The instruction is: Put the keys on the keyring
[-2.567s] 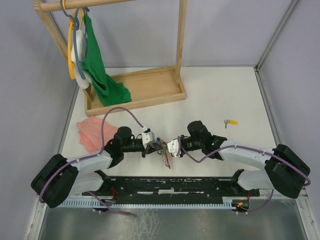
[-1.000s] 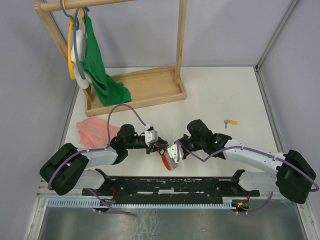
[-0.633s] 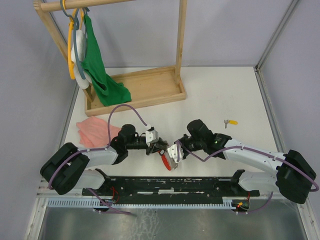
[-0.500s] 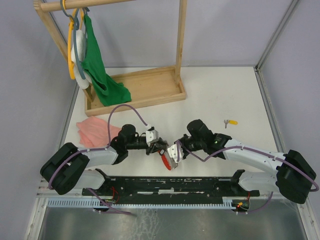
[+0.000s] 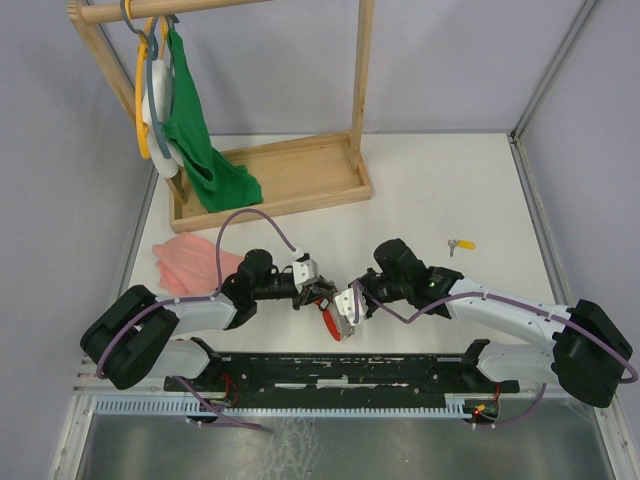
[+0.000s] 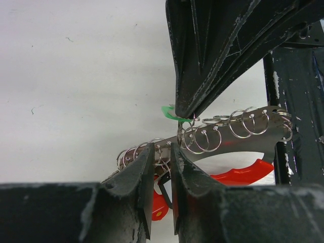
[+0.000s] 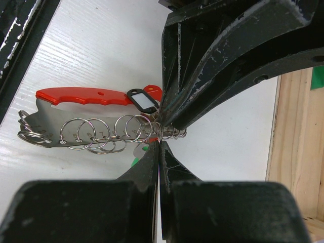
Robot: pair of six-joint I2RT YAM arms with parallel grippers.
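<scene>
right gripper (image 7: 158, 147) pressed together, pinching green key (image 6: 169, 112) at its tips, touching keyrings (image 6: 202, 136). left gripper (image 6: 161, 152) nearly closed around rings, clamp unclear. yellow key (image 5: 461, 243) well beyond right gripper.

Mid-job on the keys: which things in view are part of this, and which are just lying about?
Job:
- green key, in the right tool
- keyring, in the left tool
- yellow key, lying loose

Lying about:
- pink cloth
- rack
- green garment
- hangers
</scene>
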